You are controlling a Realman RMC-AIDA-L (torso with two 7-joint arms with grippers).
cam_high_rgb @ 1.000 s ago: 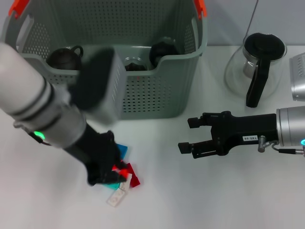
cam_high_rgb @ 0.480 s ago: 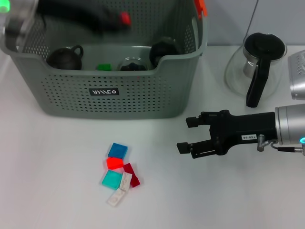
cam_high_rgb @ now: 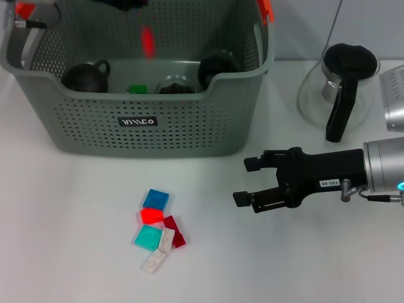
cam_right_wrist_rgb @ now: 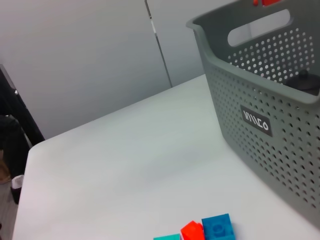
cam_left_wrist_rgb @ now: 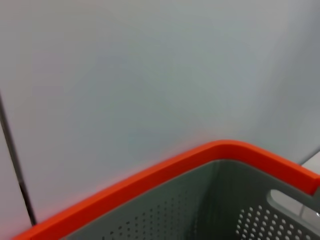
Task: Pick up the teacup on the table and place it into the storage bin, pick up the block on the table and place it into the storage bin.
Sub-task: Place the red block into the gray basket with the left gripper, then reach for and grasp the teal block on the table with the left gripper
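The grey-green storage bin (cam_high_rgb: 208,126) stands at the back left; it also shows in the right wrist view (cam_right_wrist_rgb: 280,95) and, with its orange clip, in the left wrist view (cam_left_wrist_rgb: 165,172). Inside it are a dark teacup (cam_high_rgb: 85,76), a green block (cam_high_rgb: 137,89), a glass cup (cam_high_rgb: 173,85) and another dark vessel (cam_high_rgb: 218,66). A blurred red block (cam_high_rgb: 147,41) hangs in the air above the bin's inside, below my left gripper (cam_high_rgb: 123,3), which barely shows at the top edge. My right gripper (cam_high_rgb: 246,180) is open and empty over the table, right of a cluster of loose blocks (cam_high_rgb: 156,199).
The cluster holds blue, red (cam_high_rgb: 151,216), teal (cam_high_rgb: 149,237), dark red and white (cam_high_rgb: 158,252) blocks; some show in the right wrist view (cam_right_wrist_rgb: 217,227). A glass pot with a black handle (cam_high_rgb: 341,95) and a metal object (cam_high_rgb: 394,101) stand at the back right.
My left arm swung up from the block cluster to above the bin with a red block. The red block now sits lower, apart from the gripper. The right gripper barely moved.
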